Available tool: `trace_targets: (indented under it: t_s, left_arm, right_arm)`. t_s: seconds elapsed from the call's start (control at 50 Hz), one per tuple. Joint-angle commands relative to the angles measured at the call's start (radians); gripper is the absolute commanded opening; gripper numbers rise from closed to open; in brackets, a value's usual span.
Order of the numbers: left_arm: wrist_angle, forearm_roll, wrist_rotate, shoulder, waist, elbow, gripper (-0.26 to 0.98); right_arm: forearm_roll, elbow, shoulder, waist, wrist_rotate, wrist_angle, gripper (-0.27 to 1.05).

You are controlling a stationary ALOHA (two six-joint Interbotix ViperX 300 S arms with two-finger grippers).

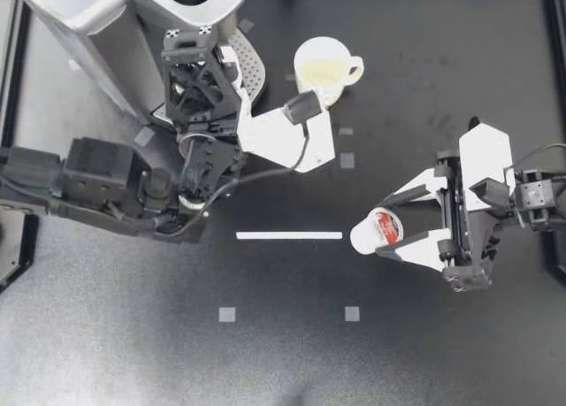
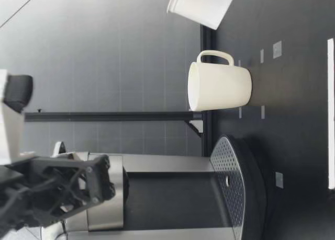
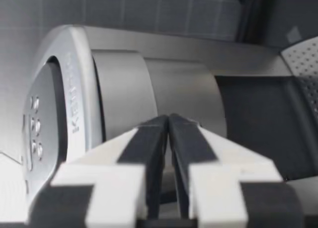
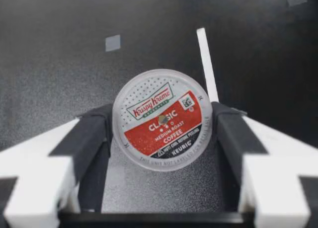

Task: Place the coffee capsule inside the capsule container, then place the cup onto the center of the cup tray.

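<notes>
My right gripper (image 1: 380,229) is shut on the coffee capsule (image 1: 386,225), a white pod with a red and white lid, over the table's right half. The right wrist view shows the capsule (image 4: 161,119) pinched between both pads, lid toward the camera. In the low view the capsule (image 2: 201,7) hangs tilted above the table. The white cup (image 1: 323,68) stands upright on the table beside the perforated cup tray (image 1: 252,70) of the coffee machine (image 1: 106,34). My left gripper (image 1: 302,105) is shut and empty, raised high by the machine (image 3: 124,84).
A white tape line (image 1: 288,235) lies at mid-table, with small grey tape squares (image 1: 227,315) around it. A black frame (image 1: 555,88) borders the table. My left arm (image 1: 97,180) stretches along the left side, in front of the machine.
</notes>
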Motion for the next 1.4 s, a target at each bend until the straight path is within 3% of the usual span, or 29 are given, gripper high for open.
trace_targets:
  t_s: [0.0, 0.22, 0.84, 1.38]
  left_arm:
    - [0.0, 0.032, -0.009, -0.038, 0.005, 0.003, 0.16]
    - [-0.002, 0.051, -0.052, -0.054, 0.043, 0.034, 0.16]
    - [0.069, 0.244, -0.048, -0.098, 0.041, 0.008, 0.16]
    - [0.08, 0.313, -0.054, -0.163, 0.041, 0.002, 0.16]
  right_arm:
    - [-0.003, -0.012, -0.008, 0.002, 0.0, -0.011, 0.47]
    - [-0.002, -0.015, -0.006, 0.003, 0.0, -0.021, 0.47]
    - [-0.002, -0.02, -0.005, 0.003, 0.005, -0.038, 0.47]
    - [-0.002, -0.025, -0.002, 0.002, 0.006, -0.054, 0.47]
